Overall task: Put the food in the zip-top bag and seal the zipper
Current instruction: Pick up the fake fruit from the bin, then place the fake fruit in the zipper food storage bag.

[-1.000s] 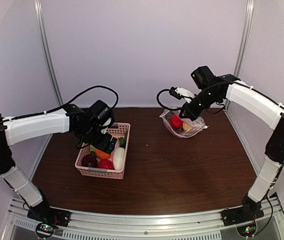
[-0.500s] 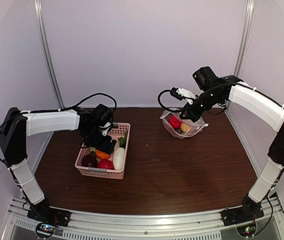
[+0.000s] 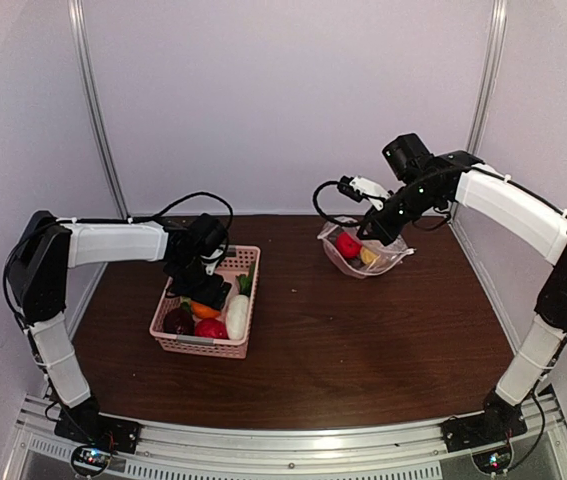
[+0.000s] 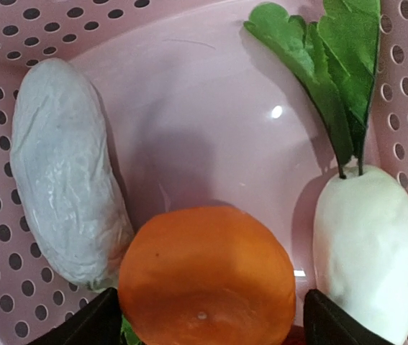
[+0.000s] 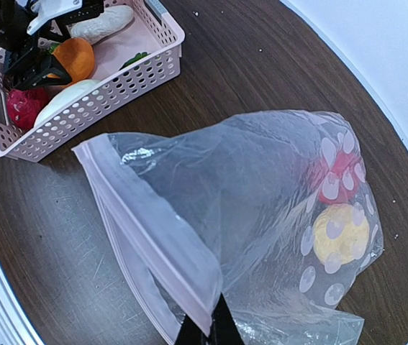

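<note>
- My left end effector (image 4: 207,325) hung low inside the pink perforated basket (image 4: 189,108), jaws spread wide and gripping nothing.
- Its two dark fingertips (image 4: 81,325) stood on either side of the round orange toy fruit (image 4: 207,277); I could not tell whether they touched it.
- A white radish (image 4: 365,244) with green leaves (image 4: 333,65) lay just beside the orange piece on one side, and a pale grey oblong piece (image 4: 63,172) on the other.
- From above, a red piece (image 3: 210,328) and a dark maroon piece (image 3: 177,321) sat at the near end of the basket.
- My right end effector (image 5: 207,332) was pinched fully closed on the mouth edge of the zip-top bag (image 5: 261,187), beside the pale zip strip (image 5: 146,230).
- The bag stood at the far right of the brown worktop (image 3: 363,340), well apart from the basket.
- A red toy (image 5: 333,180) and a yellow toy (image 5: 340,233) lay inside it, behind the white polka dots.
</note>
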